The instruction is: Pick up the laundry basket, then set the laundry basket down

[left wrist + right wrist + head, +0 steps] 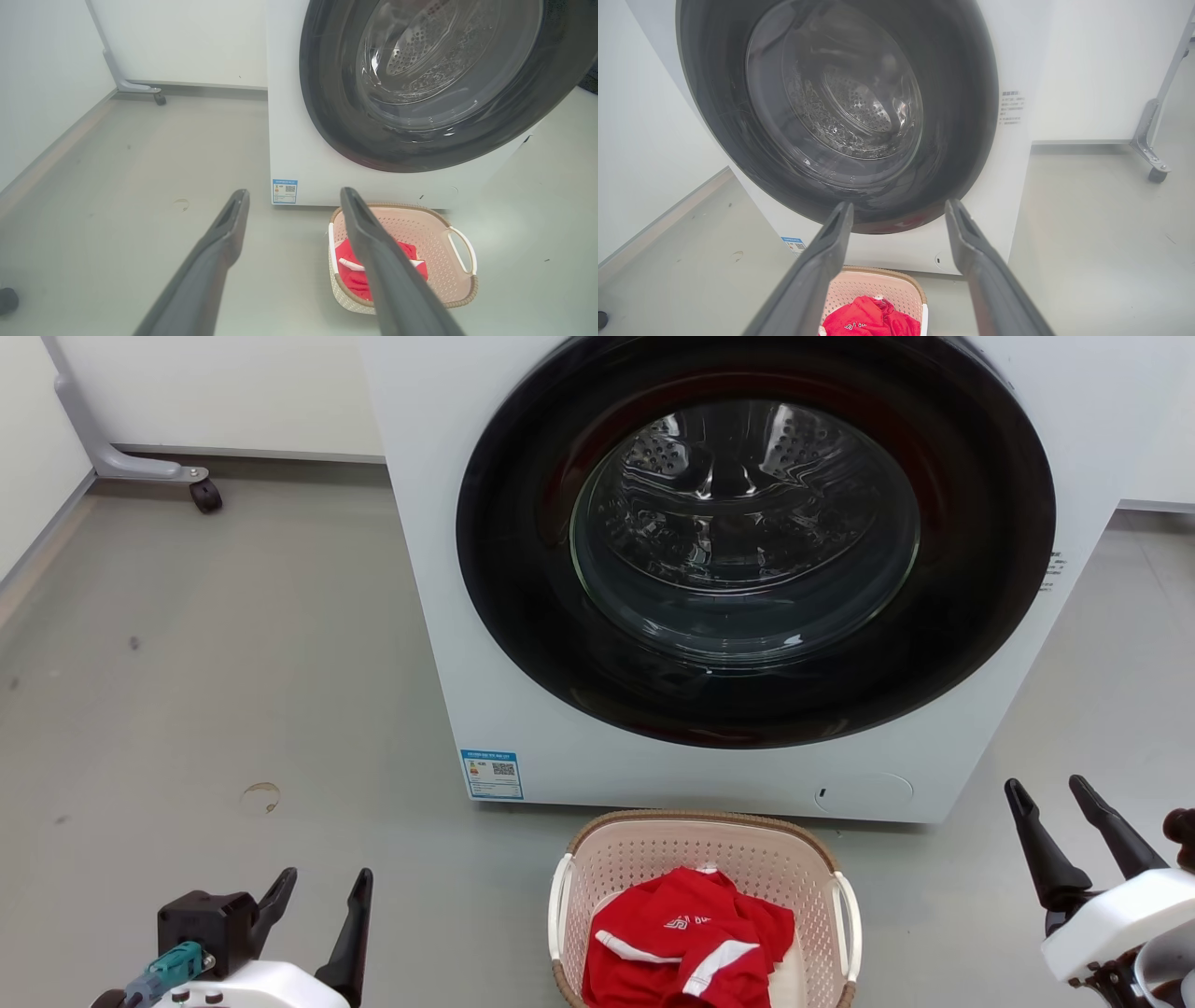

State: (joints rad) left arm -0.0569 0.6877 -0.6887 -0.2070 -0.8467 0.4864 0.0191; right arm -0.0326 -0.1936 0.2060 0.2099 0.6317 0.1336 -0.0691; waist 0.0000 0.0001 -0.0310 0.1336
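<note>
Your left gripper (324, 885) and right gripper (1047, 795), both spread and empty, the laundry basket (653, 859) sitting between them, red shirt (686, 943) inside, washing machine (429, 616) just beyond

My left gripper (294, 192) rises from the bottom centre of the frame, its two dark fingers spread wide and empty. At lower right, the laundry basket (441, 261) sits on the grey floor (140, 186), partly behind one finger. A red garment (351, 275) lies inside it. The washing machine (299, 140) stands just beyond it, upper right.
</note>
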